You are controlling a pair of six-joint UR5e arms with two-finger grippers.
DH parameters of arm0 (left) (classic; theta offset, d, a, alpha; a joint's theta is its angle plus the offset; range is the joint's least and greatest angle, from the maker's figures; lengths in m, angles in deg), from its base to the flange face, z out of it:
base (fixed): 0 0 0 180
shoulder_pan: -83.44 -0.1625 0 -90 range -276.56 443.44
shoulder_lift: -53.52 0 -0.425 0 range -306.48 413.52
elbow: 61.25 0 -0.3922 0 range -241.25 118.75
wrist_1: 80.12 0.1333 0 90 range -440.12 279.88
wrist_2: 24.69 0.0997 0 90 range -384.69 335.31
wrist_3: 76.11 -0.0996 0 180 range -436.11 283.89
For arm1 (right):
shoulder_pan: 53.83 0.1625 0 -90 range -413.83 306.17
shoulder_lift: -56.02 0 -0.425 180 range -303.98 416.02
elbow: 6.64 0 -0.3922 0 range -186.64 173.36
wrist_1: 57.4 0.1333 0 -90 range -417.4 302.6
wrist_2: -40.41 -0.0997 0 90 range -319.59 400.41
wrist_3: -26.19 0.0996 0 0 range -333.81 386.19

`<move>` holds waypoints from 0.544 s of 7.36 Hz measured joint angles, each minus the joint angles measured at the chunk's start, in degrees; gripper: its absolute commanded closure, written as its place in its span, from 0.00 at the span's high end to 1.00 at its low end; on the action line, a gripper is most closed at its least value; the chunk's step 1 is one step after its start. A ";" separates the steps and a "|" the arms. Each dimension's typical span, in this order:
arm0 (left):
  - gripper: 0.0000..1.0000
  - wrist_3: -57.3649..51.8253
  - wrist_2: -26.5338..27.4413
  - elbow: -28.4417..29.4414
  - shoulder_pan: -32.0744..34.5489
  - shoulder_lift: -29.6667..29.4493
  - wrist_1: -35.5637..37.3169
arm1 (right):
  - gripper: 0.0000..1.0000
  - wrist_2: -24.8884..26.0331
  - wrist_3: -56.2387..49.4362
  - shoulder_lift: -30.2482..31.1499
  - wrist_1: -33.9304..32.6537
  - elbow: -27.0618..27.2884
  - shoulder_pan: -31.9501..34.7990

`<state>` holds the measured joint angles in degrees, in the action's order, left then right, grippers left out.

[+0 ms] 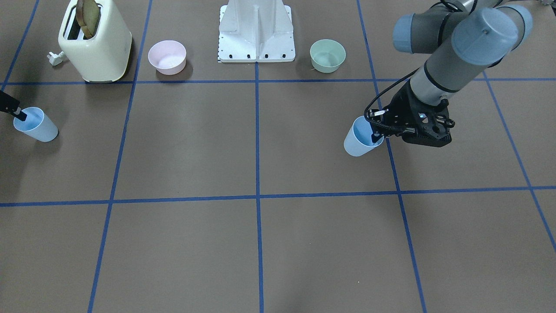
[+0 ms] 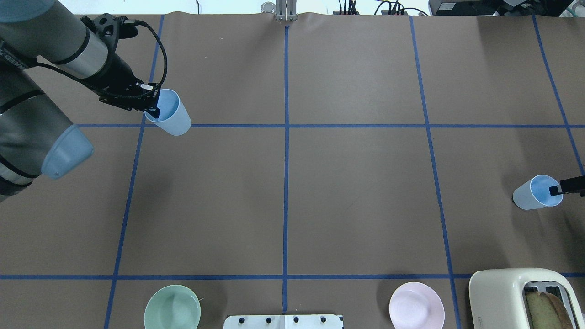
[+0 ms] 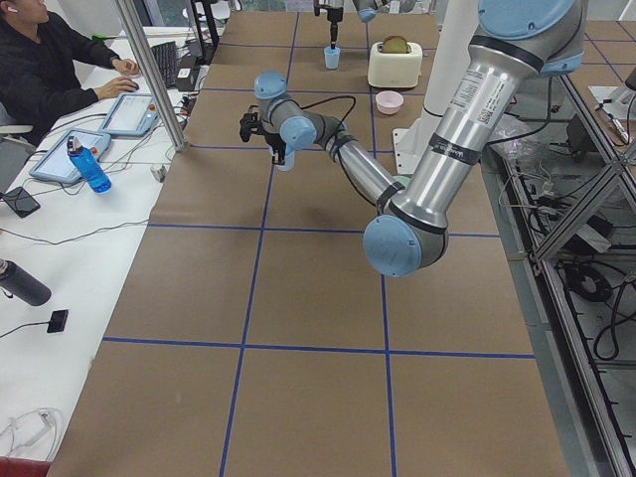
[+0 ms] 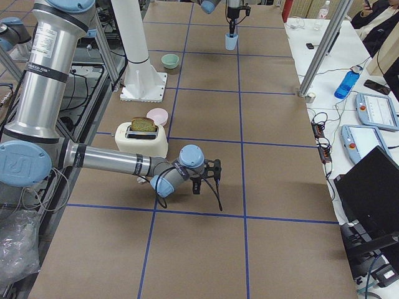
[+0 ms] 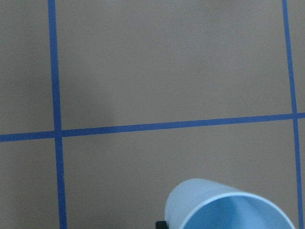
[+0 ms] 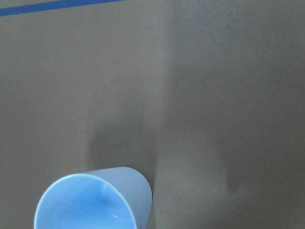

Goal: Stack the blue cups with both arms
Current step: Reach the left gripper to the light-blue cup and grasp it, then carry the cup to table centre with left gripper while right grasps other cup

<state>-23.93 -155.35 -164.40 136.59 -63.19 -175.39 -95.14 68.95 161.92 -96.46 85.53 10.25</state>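
Note:
One blue cup hangs tilted from my left gripper, which is shut on its rim with one finger inside, at the far left of the table. It also shows in the front view and at the bottom of the left wrist view. The second blue cup is at the right edge, with my right gripper open at its rim; most of that gripper is out of frame. This cup also shows in the front view and the right wrist view. Both cups cast shadows on the mat below them.
A cream toaster with a bread slice, a pink bowl, the white base pedestal and a mint-green bowl stand along the robot's edge. Brown mat with blue tape lines lies between the two cups.

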 measured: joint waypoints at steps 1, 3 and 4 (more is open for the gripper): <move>0.00 0.46 0.09 0.02 -0.38 -0.28 0.00 | 1.00 0.47 0.03 0.04 0.11 -0.09 -0.56; 0.00 0.72 0.14 0.11 -0.74 -0.61 0.00 | 0.30 0.69 0.10 0.53 1.10 -0.14 -1.17; 0.00 0.82 0.14 0.20 -0.93 -0.84 0.00 | 0.00 0.71 0.12 0.70 1.41 -0.17 -1.38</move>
<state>-23.11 -155.21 -164.20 135.67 -64.03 -175.39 -94.43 69.07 162.61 -95.04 85.36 8.87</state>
